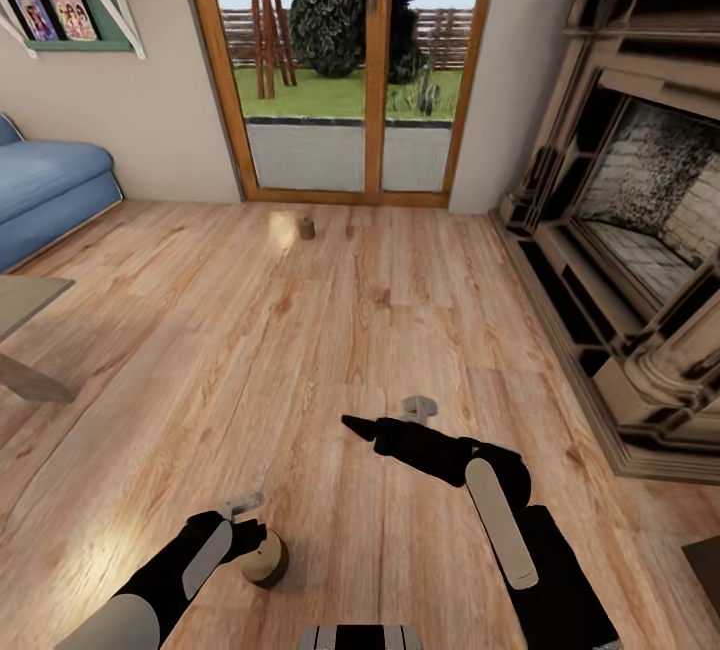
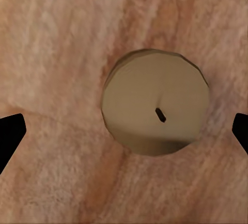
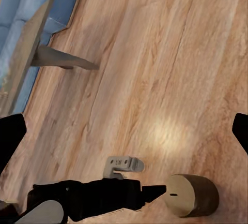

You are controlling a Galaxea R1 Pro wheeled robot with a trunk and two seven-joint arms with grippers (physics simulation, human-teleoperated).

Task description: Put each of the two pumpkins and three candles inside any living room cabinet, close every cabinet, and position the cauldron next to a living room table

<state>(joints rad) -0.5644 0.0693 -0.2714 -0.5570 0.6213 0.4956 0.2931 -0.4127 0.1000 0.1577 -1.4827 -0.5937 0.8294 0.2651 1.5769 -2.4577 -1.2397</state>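
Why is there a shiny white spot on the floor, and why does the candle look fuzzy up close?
In the right wrist view, light glares off the wooden floor as a pale patch. In the left wrist view, the near candle looks soft and blurry. In the head view, the far candle is too small for detail.

Open floor [image 1: 330, 330] — fireplace [image 1: 640, 230] rightward

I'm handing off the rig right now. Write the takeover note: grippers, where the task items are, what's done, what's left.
Left gripper: open, empty, poised above a candle standing upright on the floor; fingertips either side, not closed.
Right gripper: open, empty, held out over bare floor.
Second candle stands on the floor near the glass door.
Pumpkins, third candle, cabinet, cauldron: not located from here.
Done: nothing confirmed stowed.
Left: grasp the near candle, fetch the rest, stow them, close cabinets, place cauldron.
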